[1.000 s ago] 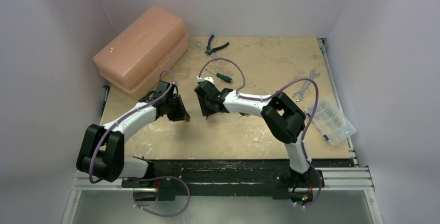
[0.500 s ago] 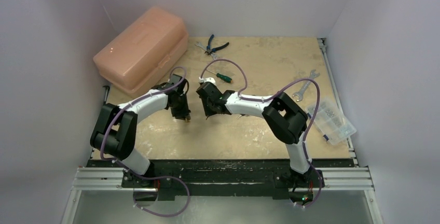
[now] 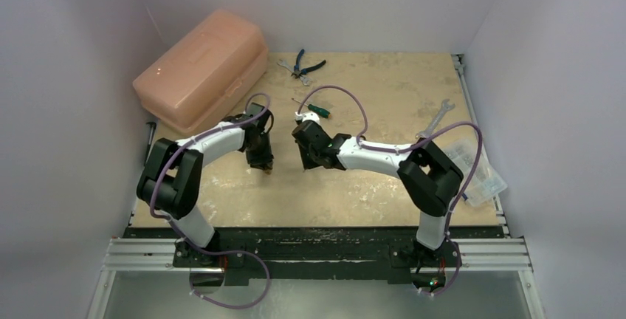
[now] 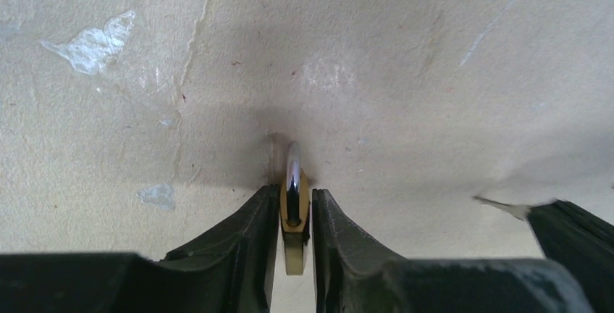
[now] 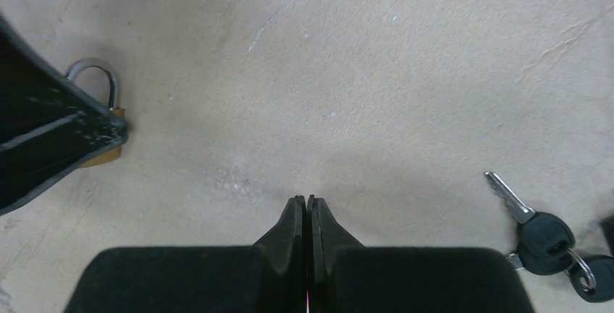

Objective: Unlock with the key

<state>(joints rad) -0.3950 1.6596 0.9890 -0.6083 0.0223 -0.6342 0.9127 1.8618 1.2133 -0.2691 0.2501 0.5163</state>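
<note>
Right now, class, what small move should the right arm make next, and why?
Probably open the right gripper and shift it toward the keys. Its fingers are pressed together on nothing, the keys lie on the table off to its side, and the left gripper is already letting go of the padlock.

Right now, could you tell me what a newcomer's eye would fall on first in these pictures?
First the left gripper, opening around a brass padlock in the middle of the table. Facing it, the right gripper is shut on nothing, with the keys lying loose nearby. The pink toolbox fills the far left corner.
</note>
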